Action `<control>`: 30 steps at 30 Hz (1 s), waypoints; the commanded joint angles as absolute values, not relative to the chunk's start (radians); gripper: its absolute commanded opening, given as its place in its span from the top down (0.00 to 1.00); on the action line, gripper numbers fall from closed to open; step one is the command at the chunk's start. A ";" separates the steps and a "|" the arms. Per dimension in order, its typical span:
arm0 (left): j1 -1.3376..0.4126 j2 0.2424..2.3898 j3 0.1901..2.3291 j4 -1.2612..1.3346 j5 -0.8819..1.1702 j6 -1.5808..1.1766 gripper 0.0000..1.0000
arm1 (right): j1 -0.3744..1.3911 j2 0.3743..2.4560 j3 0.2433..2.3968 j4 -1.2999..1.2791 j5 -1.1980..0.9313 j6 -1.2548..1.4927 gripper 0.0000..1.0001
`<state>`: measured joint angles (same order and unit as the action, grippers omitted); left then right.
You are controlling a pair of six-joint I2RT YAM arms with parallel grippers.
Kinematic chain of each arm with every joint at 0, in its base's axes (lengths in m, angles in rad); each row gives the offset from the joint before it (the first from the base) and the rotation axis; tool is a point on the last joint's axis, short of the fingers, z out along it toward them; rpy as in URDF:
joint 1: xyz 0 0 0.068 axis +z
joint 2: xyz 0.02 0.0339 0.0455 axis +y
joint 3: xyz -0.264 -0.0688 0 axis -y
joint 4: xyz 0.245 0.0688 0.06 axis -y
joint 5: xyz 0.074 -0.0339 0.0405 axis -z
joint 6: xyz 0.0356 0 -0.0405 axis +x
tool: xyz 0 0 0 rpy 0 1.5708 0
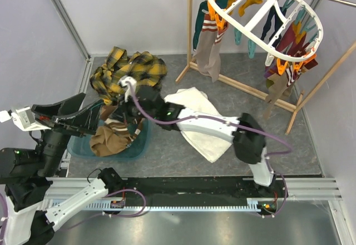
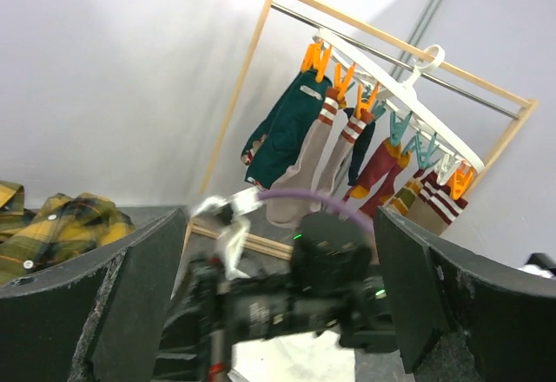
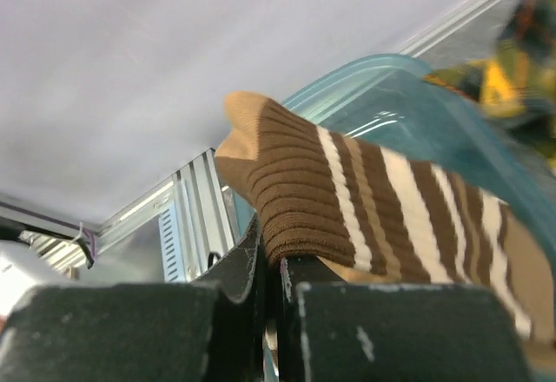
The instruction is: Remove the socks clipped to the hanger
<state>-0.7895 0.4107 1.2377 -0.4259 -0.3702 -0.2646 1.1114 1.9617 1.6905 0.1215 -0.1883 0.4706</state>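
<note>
The white oval hanger (image 1: 266, 6) hangs on the rack at the top right, with several socks (image 1: 208, 44) clipped to it by orange and teal clips. The hanger (image 2: 408, 104) and its socks (image 2: 291, 130) also show in the left wrist view. My right gripper (image 1: 123, 123) reaches left over a teal bin (image 1: 139, 145). It is shut (image 3: 276, 269) on the cuff of a brown and cream striped sock (image 3: 365, 200). Brown socks (image 1: 108, 140) lie in the bin. My left gripper (image 1: 89, 111) is open and empty beside the bin, pointing towards the right arm (image 2: 278, 260).
A yellow-black plaid shirt (image 1: 130, 69) lies behind the bin. A white towel (image 1: 192, 103) lies on the floor mid-table under the right arm. The wooden rack frame (image 1: 245, 89) stands at the right. Aluminium rails run along the left and near edges.
</note>
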 commanded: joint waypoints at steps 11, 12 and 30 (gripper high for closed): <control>-0.788 0.472 1.203 -0.460 -0.423 -0.255 0.04 | 1.117 2.255 2.021 -0.127 -0.035 0.292 0.30; -0.790 0.474 1.195 -0.451 -0.426 -0.256 0.04 | 1.117 2.228 1.997 -0.127 -0.025 0.263 0.26; -0.790 0.459 0.902 -0.311 -0.431 -0.287 0.06 | 0.956 1.796 1.792 -0.288 0.619 0.106 0.25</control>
